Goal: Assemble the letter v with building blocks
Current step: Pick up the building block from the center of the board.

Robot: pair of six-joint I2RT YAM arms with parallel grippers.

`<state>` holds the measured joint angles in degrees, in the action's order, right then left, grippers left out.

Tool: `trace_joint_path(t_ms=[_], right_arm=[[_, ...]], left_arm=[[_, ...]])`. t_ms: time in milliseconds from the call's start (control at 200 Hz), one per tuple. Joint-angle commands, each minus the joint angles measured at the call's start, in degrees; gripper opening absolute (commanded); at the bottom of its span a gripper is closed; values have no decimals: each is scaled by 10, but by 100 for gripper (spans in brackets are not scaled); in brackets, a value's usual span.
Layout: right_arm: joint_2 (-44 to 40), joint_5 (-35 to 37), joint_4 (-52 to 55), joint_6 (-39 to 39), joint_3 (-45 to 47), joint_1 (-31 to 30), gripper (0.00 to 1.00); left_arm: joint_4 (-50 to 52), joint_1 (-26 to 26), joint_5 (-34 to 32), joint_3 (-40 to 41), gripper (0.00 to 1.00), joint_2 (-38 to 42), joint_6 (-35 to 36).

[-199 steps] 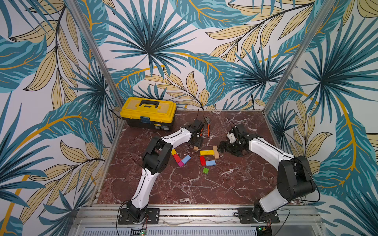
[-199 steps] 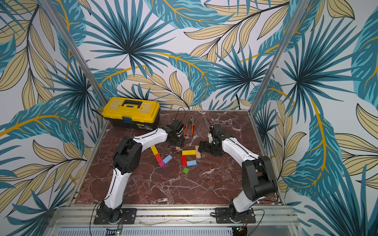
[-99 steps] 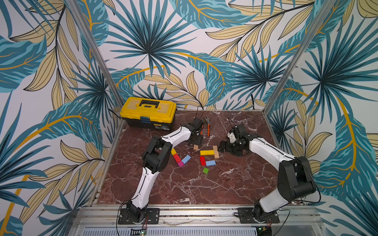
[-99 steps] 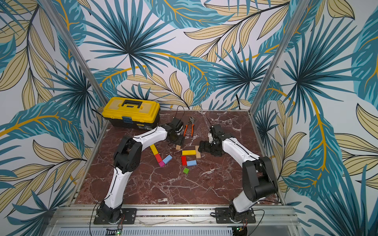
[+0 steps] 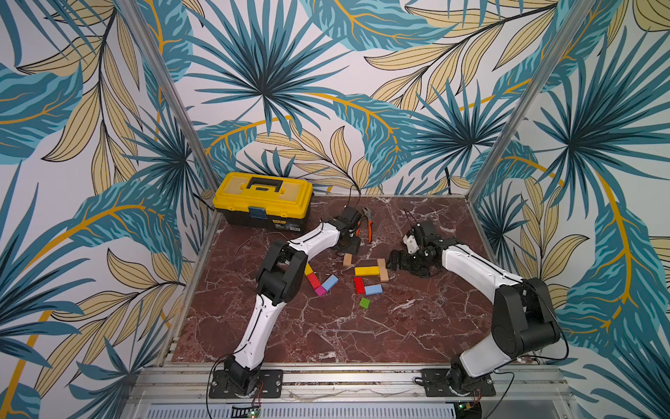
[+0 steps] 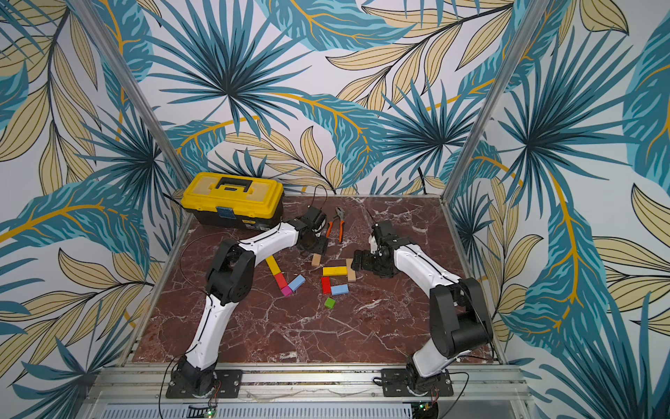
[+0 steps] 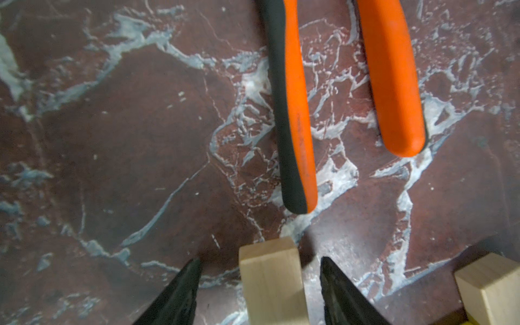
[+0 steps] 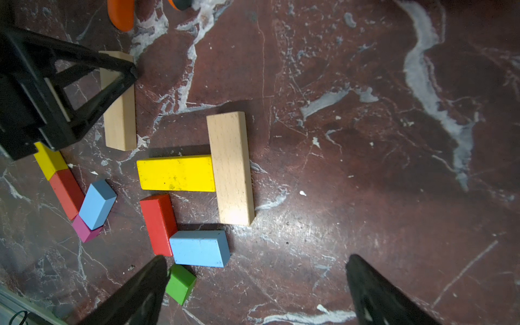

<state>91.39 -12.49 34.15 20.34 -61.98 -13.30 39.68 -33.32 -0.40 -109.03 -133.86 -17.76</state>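
Left gripper straddles plain-wood bar, not clamped.
A gap shows on both sides of the bar between the spread fingers; bar lies flat on the marble table, just beside the pliers. Right gripper gapes wide, empty, near second wood bar. Partial V of yellow, red, magenta, light-blue blocks sits on the table, apart from that bar.
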Motion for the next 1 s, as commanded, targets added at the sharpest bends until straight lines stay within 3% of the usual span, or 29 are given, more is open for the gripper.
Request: trace_joint_path(t_ms=[0,130,431,997], right_arm=[[-6,-2,-1,-4,12,3,100],[-6,-3,-1,-2,12,4,100],[-3,-2,0,-4,13,4,99],[-6,0,0,0,19,4,99]], left_arm=[[9,2,12,-11,62,-22,-3],[8,2,16,-14,48,-23,-2],[11,1,29,-10,35,-9,21],[10,-15,47,59,29,48,79]])
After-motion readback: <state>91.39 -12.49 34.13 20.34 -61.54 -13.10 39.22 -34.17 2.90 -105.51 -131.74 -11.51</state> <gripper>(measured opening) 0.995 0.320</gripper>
